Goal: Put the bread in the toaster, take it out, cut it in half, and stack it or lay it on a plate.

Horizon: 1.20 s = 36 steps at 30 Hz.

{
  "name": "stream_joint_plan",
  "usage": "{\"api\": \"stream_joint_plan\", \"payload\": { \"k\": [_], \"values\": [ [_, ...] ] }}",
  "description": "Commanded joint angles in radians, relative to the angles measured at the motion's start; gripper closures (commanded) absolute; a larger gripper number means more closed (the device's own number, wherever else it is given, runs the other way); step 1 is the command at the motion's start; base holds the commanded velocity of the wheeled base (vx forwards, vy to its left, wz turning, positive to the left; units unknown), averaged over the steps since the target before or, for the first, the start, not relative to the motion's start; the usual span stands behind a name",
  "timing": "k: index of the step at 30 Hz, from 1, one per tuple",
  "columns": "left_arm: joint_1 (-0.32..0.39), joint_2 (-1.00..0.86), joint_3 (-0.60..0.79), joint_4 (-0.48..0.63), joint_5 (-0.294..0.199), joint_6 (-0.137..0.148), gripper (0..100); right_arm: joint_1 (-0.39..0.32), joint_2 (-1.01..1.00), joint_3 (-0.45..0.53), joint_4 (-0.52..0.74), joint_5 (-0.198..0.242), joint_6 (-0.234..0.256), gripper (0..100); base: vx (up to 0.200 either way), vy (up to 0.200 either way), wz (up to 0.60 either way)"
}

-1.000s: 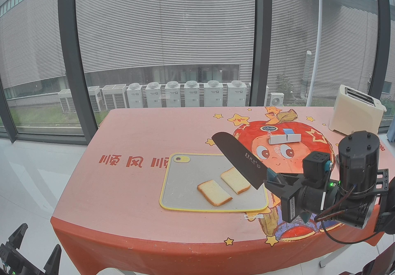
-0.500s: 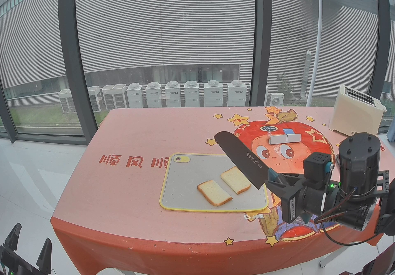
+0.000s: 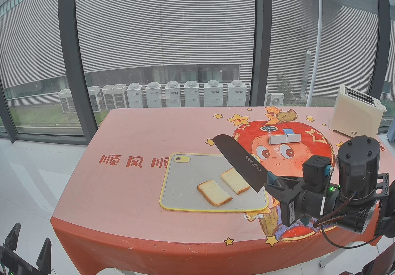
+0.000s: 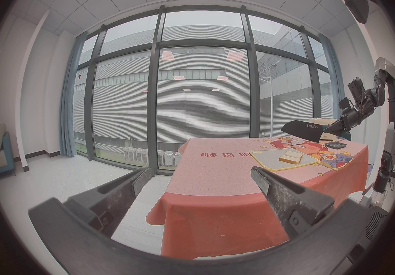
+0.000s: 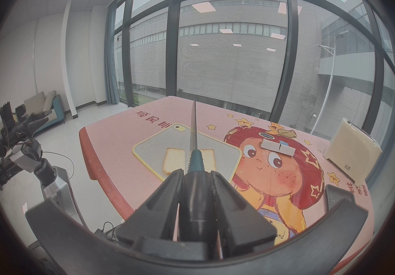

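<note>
Two bread halves lie side by side on the yellow-rimmed cutting board (image 3: 181, 183): the left half (image 3: 214, 192) and the right half (image 3: 235, 180). My right gripper (image 3: 276, 186) is shut on the teal handle of a black-bladed knife (image 3: 240, 160). It holds the blade in the air, slanting over the right half and the board's right edge. In the right wrist view the knife (image 5: 192, 132) points between the two halves (image 5: 175, 160) (image 5: 209, 160). My left gripper (image 3: 26, 247) hangs open, low and off the table's near-left corner, with nothing between its fingers (image 4: 288, 197).
A cream toaster (image 3: 356, 111) stands at the table's far right corner. A small white and blue block (image 3: 285, 137) sits behind the board on the printed tablecloth. The table's left third is bare cloth, and windows run behind the table.
The right arm has hardly moved with the knife, blade still over the right bread half. The left gripper shifted a little left. The bread has not moved.
</note>
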Motion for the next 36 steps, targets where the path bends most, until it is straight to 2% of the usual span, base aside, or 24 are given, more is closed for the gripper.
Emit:
{"api": "stream_joint_plan", "payload": {
  "k": [1,16,18,27,33,36],
  "values": [
    [0.001,0.005,0.018,-0.001,0.0,0.0,0,0.001,0.01,0.0,-0.001,0.001,-0.001,100,0.0,0.0,0.0],
    [0.0,0.005,0.018,-0.001,0.0,0.001,0,-0.019,0.015,-0.005,-0.004,0.002,0.003,100,0.0,0.0,0.0],
    [0.0,0.005,0.018,-0.001,0.0,0.001,0,-0.062,0.016,-0.008,-0.002,0.004,0.003,100,0.0,0.0,0.0],
    [0.0,0.005,0.018,-0.001,0.0,0.0,0,-0.108,0.041,-0.015,-0.004,0.004,0.001,100,0.0,0.0,0.0],
    [0.0,0.005,0.018,-0.001,0.0,0.001,0,-0.189,0.084,-0.035,-0.005,0.014,-0.004,100,0.0,0.0,0.0],
    [0.0,0.005,0.018,-0.001,0.0,0.001,0,-0.206,0.102,-0.037,-0.016,0.014,-0.004,100,0.0,0.0,0.0]
  ]
}}
